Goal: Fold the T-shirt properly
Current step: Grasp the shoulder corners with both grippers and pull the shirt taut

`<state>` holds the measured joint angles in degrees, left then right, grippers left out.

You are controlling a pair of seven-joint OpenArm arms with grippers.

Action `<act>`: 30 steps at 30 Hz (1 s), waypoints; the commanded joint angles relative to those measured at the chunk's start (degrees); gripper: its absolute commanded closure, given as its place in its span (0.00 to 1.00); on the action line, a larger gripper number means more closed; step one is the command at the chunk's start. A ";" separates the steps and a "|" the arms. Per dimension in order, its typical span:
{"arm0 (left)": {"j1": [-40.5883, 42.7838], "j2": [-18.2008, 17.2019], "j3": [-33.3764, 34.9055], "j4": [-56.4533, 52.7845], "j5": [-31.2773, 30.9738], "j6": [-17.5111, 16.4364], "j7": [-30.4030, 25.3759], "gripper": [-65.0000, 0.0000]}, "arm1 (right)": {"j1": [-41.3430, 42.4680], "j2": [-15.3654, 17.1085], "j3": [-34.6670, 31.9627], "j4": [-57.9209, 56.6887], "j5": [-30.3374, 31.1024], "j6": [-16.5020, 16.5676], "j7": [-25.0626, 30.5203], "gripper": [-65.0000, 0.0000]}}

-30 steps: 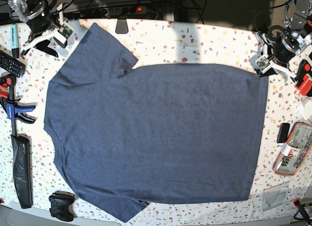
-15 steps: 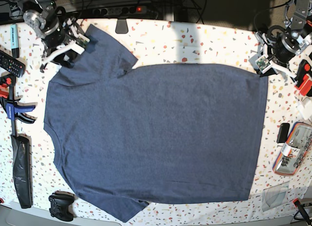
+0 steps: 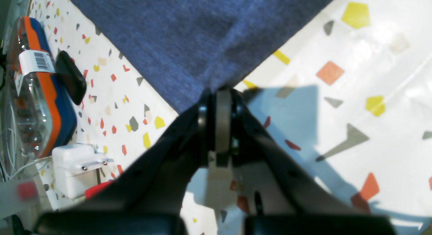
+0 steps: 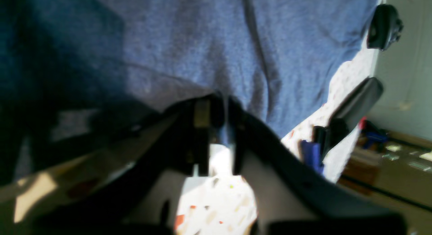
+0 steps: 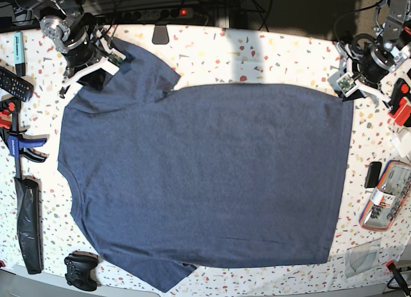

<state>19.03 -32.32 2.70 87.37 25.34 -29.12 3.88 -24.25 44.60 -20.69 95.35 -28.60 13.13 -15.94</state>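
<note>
A white tabletop speckled with coloured terrazzo chips fills the base view, backed by a dark strip of cables and a power strip along the top edge. At the left margin lie a remote control, a blue-and-red clamp, a black pouch and, at lower left, a black game controller; at the right margin sit a small black block and an orange-and-blue case, with a white power adapter visible in the left wrist view. The T-shirt, heathered navy and plain on its upper face, lies flat and covers the centre of the table. Its long axis runs left to right, with the straight hem at the right and the sleeves toward the upper left and lower left. The left gripper, at the upper right of the base view, has its jaws pressed together on the hem corner of the T-shirt. The right gripper, at the upper left, sits at the edge of the upper sleeve with its jaws nearly together around the cloth edge, though blur leaves the grip uncertain.
</note>
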 commanded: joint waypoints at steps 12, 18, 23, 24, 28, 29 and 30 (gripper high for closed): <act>0.11 -0.74 -0.24 1.07 -4.92 -0.26 1.27 1.00 | -1.33 1.79 0.20 6.91 1.79 -8.63 -5.18 1.00; 3.23 -0.74 -0.50 7.19 -4.90 -0.26 1.33 1.00 | -8.33 3.02 1.16 12.11 1.55 -8.68 -6.21 1.00; 7.34 -0.74 -0.50 13.20 -4.90 0.44 4.07 1.00 | -15.28 2.99 4.85 13.75 1.51 -9.94 -6.16 1.00; 8.02 -0.74 -0.50 13.94 -4.87 1.29 4.76 1.00 | -16.85 2.99 5.88 14.05 1.49 -10.45 -6.19 1.00; 10.58 -0.76 -1.46 15.30 -4.92 4.35 5.51 1.00 | -23.96 2.99 10.19 15.80 0.02 -12.35 -6.51 1.00; 11.28 -0.74 -1.90 15.58 -4.94 4.33 5.53 1.00 | -25.83 2.99 11.26 16.41 0.07 -12.90 -6.91 1.00; 12.02 -0.72 -2.45 15.91 -4.96 4.31 5.51 1.00 | -27.69 2.99 12.31 17.05 0.07 -13.40 -7.26 1.00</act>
<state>31.00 -32.32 0.78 102.24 20.73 -25.52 10.13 -51.53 46.85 -8.71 111.50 -28.32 0.99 -23.29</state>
